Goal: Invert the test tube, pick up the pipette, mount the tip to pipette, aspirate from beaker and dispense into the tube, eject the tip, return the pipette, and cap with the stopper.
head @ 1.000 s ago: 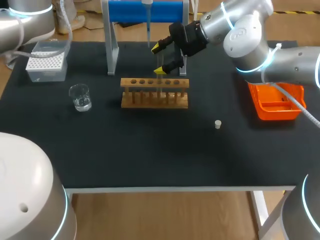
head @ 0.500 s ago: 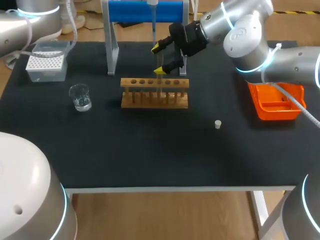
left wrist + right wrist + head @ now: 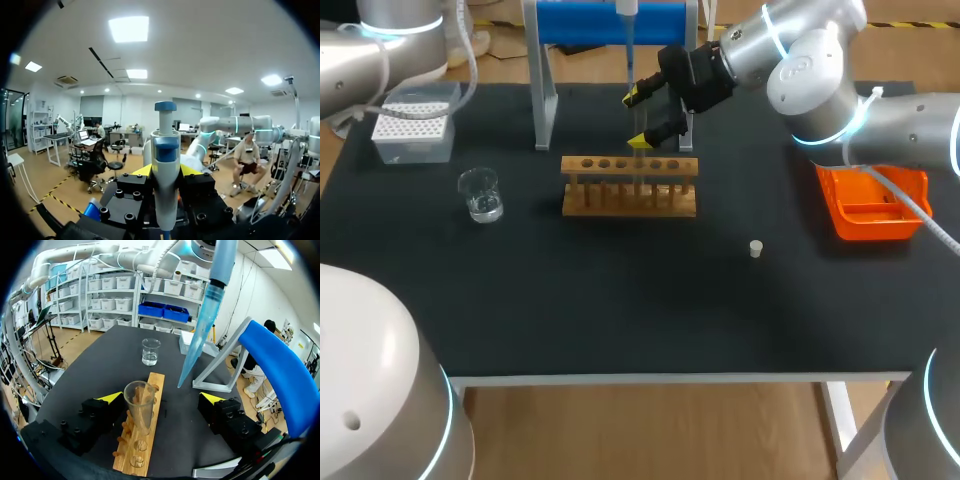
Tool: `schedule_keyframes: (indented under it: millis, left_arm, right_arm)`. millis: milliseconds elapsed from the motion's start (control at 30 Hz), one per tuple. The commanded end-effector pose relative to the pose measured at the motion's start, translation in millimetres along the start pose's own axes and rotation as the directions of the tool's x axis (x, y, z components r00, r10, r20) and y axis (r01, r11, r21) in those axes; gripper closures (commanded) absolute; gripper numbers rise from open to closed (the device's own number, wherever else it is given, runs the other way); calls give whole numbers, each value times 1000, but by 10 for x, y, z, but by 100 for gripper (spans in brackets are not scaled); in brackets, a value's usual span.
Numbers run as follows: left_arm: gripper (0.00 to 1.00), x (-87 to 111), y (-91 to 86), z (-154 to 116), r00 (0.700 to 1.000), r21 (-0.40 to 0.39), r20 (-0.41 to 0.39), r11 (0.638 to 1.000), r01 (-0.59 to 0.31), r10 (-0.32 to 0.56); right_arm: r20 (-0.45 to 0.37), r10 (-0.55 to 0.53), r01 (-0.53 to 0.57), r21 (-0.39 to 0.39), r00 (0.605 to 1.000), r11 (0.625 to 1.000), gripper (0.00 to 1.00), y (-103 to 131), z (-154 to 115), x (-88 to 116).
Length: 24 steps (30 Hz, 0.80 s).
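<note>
L tool (image 3: 166, 170) clamped on pipette (image 3: 165, 145); tip (image 3: 197, 345) looks beside tube (image 3: 139, 405) mouth (R tool (image 3: 162, 398) apart, tube untouched). Dispensing now could miss, wetting rack (image 3: 145, 440).

A lab — wooden test-tube rack (image 3: 629, 200), glass beaker (image 3: 480, 195), pipette (image 3: 165, 165) and tip box (image 3: 413, 125).

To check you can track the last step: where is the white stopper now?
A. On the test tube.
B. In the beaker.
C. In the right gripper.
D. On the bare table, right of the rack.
D: the stopper lies alone on the table, right of the wooden rack and short of the orange bin, touching neither.
</note>
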<state>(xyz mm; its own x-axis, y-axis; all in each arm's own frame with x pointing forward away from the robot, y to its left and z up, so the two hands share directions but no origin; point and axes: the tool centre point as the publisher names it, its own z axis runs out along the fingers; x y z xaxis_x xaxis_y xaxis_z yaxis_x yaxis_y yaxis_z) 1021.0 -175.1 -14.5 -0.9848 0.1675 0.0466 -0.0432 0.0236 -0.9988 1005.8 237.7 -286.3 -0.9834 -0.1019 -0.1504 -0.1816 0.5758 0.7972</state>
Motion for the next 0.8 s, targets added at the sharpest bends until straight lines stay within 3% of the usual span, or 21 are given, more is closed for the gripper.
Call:
schedule_keyframes:
  millis: [33, 433, 800]
  left_arm:
    - [100, -4, 27, -11, 1000, 4, -3, 1000, 6, -6]
    - [100, 2, 90, -52, 999, -15, 10, 999, 39, -39]
    - [100, -37, 85, -88, 1000, -24, 28, 1000, 7, -6]
  right_arm:
    - [-3, 0, 0, 2, 1000, 1000, 0, 0, -6, -7]
    - [-3, 0, 0, 2, 1000, 1000, 0, 0, -6, -7]
    - [-3, 0, 0, 2, 1000, 1000, 0, 0, -6, -7]
